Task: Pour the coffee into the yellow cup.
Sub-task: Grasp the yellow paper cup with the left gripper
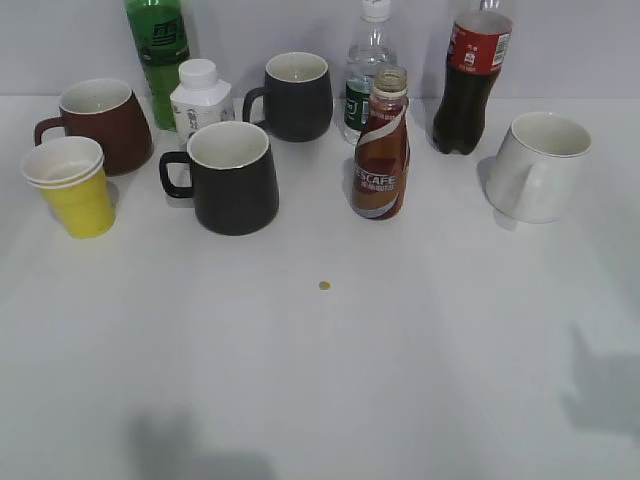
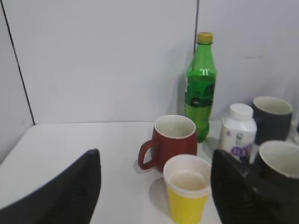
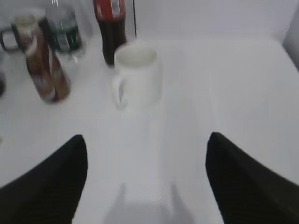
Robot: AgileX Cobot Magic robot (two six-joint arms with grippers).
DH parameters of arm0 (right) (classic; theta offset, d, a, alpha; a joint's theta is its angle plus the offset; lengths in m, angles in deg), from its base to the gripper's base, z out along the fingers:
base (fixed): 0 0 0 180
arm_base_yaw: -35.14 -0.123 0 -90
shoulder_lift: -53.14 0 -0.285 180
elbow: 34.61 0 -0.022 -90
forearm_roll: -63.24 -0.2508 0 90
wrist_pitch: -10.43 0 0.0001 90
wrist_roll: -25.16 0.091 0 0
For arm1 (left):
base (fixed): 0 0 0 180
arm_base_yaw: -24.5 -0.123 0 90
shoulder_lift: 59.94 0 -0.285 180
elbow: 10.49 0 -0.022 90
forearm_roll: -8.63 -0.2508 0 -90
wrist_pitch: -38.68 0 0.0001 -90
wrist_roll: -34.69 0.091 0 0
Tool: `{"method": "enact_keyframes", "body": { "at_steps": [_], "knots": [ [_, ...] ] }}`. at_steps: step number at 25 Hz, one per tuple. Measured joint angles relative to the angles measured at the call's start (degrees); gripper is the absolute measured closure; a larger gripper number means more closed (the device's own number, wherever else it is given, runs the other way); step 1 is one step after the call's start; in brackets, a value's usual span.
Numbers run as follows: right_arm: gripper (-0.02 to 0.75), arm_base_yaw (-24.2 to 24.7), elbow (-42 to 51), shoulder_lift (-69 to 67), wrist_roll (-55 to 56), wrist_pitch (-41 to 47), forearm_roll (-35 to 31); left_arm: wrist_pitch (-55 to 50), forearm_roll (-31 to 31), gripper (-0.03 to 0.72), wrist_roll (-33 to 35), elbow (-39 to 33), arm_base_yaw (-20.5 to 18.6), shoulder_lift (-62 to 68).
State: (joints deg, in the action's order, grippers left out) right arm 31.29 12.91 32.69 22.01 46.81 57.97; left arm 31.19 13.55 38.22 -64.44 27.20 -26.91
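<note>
The coffee bottle (image 1: 381,150), brown and red with a white swirl, stands upright and uncapped in the middle of the table; it also shows in the right wrist view (image 3: 44,65). The yellow cup (image 1: 75,188) stands at the left, in front of a dark red mug (image 1: 100,122); it also shows in the left wrist view (image 2: 188,193). My left gripper (image 2: 154,186) is open and empty, with the cup just ahead between its fingers. My right gripper (image 3: 147,175) is open and empty over bare table. Neither gripper shows in the exterior view.
Two black mugs (image 1: 232,175) (image 1: 295,95), a white mug (image 1: 540,165), a green bottle (image 1: 158,50), a white bottle (image 1: 200,98), a clear bottle (image 1: 368,70) and a cola bottle (image 1: 472,75) stand around. A small yellow speck (image 1: 323,286) lies on the table.
</note>
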Motion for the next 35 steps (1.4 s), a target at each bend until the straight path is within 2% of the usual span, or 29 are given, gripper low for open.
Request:
{"method": "enact_keyframes", "body": {
  "at_steps": [3, 11, 19, 22, 25, 28, 31, 35],
  "knots": [
    [0.15, -2.5, 1.7, -3.8, 0.0, -10.3, -0.2, 7.9, 2.4, 0.129, 0.0, -0.4, 0.0, 9.3],
    [0.15, -9.9, 3.0, -20.3, -0.1, -27.4, -0.4, 18.6, 5.0, 0.129, 0.0, -0.9, 0.3, 31.6],
    [0.15, -12.1, 3.1, -39.6, 0.0, -45.6, -0.8, 31.0, 5.5, 0.129, 0.0, -5.4, 8.3, 45.0],
    [0.15, -12.1, 3.0, -46.7, 0.0, -51.8, -0.6, 37.8, 5.2, 0.128, 0.0, -6.2, 9.0, 50.7],
    [0.15, -12.1, 2.5, -53.4, 0.2, -57.3, 2.2, 45.4, 4.7, 0.127, 0.0, -6.2, 9.1, 56.9],
    [0.15, -12.1, 1.0, -58.6, 4.0, -61.1, 7.7, 53.4, 3.4, 0.127, 0.0, -6.2, 9.1, 64.3],
    [0.15, -12.1, -1.2, -62.3, 7.9, -63.9, 12.8, 62.8, -0.9, 0.127, -0.4, -6.2, 9.1, 71.6],
    [0.15, -12.1, -1.8, -65.9, 9.1, -69.6, 15.5, 74.2, -5.6, 0.126, -3.5, -6.2, 9.2, 80.4]
  ]
}}
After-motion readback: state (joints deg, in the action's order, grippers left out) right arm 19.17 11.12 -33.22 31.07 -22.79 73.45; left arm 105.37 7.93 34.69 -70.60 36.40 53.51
